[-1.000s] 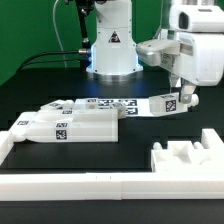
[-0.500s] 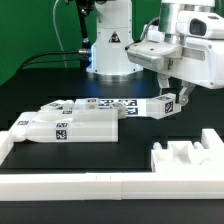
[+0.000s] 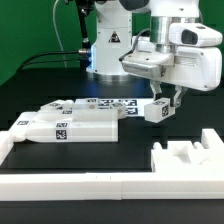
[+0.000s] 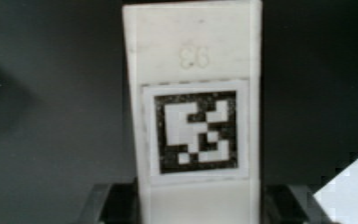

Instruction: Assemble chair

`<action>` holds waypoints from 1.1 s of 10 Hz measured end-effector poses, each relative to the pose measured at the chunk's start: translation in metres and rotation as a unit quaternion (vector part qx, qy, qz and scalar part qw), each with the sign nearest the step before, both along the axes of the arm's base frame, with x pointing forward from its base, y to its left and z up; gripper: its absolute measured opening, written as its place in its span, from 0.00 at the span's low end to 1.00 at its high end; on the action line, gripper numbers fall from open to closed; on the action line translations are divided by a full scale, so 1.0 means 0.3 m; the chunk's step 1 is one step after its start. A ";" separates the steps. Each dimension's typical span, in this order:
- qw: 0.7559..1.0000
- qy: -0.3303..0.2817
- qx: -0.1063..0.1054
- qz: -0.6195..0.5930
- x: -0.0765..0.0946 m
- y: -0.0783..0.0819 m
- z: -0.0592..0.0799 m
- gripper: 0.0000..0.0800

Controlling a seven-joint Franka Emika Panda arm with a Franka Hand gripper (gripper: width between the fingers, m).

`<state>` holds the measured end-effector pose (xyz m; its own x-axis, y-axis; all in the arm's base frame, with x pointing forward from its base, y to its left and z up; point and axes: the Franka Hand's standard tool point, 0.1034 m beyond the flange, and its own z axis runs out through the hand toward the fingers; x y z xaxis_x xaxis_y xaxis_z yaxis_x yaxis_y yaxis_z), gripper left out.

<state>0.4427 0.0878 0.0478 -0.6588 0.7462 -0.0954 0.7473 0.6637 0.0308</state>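
- Nearest, a slotted white chair part (image 3: 185, 158) lies by the rail (image 3: 80, 187).
- Tagged white slabs (image 3: 75, 122) lie at the exterior view's left.
- My gripper (image 3: 168, 100) clamps a white bar (image 3: 154, 111) near the marker board (image 3: 112, 102).
- Only the wrist view shows the bar's whole tag (image 4: 194, 128) and some faint, unreadable embossing.

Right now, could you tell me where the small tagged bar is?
In the exterior view, the bar is held by the gripper, right of centre, off the marker board's right end.

Open table (image 3: 135, 140) between stacked slabs (image 3: 75, 122) and notched block (image 3: 185, 158) — passable.
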 end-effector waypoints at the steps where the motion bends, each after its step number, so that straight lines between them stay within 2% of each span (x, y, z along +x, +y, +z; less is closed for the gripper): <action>1: 1.000 0.001 0.000 0.000 -0.001 -0.001 -0.002 0.36; 2: 1.000 0.001 0.003 -0.007 -0.009 0.010 -0.011 0.36; 3: 1.000 0.004 0.015 -0.010 -0.048 0.062 -0.050 0.36; 4: 1.000 0.011 0.021 -0.003 -0.073 0.088 -0.080 0.36; 8: 1.000 0.016 0.021 -0.012 -0.083 0.081 -0.095 0.36; 9: 0.999 0.016 0.021 -0.021 -0.082 0.078 -0.094 0.60; 10: 0.999 0.013 0.019 -0.027 -0.072 0.072 -0.079 0.76; 11: 0.999 0.006 0.017 -0.051 -0.054 0.068 -0.050 0.76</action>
